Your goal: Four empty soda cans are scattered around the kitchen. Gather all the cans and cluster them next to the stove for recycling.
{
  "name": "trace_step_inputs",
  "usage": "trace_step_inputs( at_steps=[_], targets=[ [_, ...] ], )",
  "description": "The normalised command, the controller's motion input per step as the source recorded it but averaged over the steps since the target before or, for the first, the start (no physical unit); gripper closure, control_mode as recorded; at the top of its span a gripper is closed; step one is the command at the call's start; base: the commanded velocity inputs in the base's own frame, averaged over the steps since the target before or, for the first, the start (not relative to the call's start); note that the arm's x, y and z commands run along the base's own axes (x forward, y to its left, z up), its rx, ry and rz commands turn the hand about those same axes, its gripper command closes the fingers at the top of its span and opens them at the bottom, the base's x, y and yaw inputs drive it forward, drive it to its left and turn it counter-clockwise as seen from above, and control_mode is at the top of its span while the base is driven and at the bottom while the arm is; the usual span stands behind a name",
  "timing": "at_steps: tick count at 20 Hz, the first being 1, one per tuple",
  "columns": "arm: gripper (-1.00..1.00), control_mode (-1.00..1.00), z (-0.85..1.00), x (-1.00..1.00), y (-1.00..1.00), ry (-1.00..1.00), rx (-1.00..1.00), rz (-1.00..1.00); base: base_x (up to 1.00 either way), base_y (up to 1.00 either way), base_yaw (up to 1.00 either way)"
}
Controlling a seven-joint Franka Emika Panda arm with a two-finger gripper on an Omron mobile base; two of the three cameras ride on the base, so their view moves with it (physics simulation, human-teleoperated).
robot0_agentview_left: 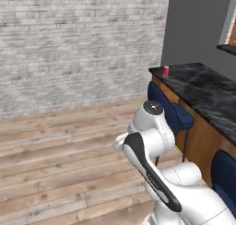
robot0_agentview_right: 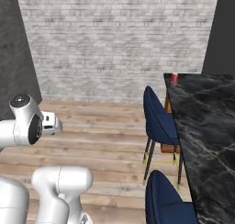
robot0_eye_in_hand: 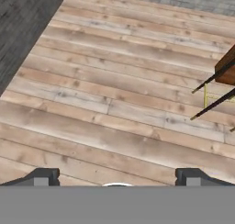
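Red can (robot0_agentview_left: 165, 71) stands upright at the far corner of the black counter (robot0_agentview_left: 207, 92), right by the end edge, w/ grey wall behind. Right base view shows the same can at the counter's far left corner, its whole height showing on top of the slab. Long axis vertical, silver top up. No stove in sight, so the drop-off spot can't be placed from here.

Key relation: can lies ahead and to the right of the arm, and higher than where the hand points. Gripper (robot0_eye_in_hand: 117, 176) is aimed down at the plank floor (robot0_eye_in_hand: 110, 103), tips spread wide at the bottom of the hand view, nothing between them, so released and empty. Can and gripper are well apart. My read: base has to close in on the counter end first, then the hand must lift and swing right and come at the can from the side or from above.

Two blue chairs (robot0_agentview_left: 170, 109) stand along the counter's near side, between arm and slab; a likely snag for the elbow.

View diffs: left base view gives the can's full height + counter end face in brown wood. Right base view gives the slab's long run and both chair backs. Hand view catches dark chair legs at its right edge.
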Motion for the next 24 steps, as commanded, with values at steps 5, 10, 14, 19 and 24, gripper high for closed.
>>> trace_step_inputs(
  at_steps=[5, 10, 14, 19, 24],
  targets=[
    [-1.0, 1.0, 0.0, 0.0, 0.0, 0.0, 0.0, 0.0, 0.67, 0.34, 0.0],
    [-1.0, 1.0, 0.0, 0.0, 0.0, 0.0, 0.0, 0.0, 0.66, 0.33, 0.0],
    [-1.0, 1.0, 0.0, 0.0, 0.0, 0.0, 0.0, 0.0, 0.66, 0.32, 0.0],
    [-1.0, 1.0, 0.0, 0.0, 0.0, 0.0, 0.0, 0.0, 0.66, 0.32, 0.0],
    [-1.0, 1.0, 0.0, 0.0, 0.0, 0.0, 0.0, 0.0, 0.66, 0.32, 0.0]
  ],
)
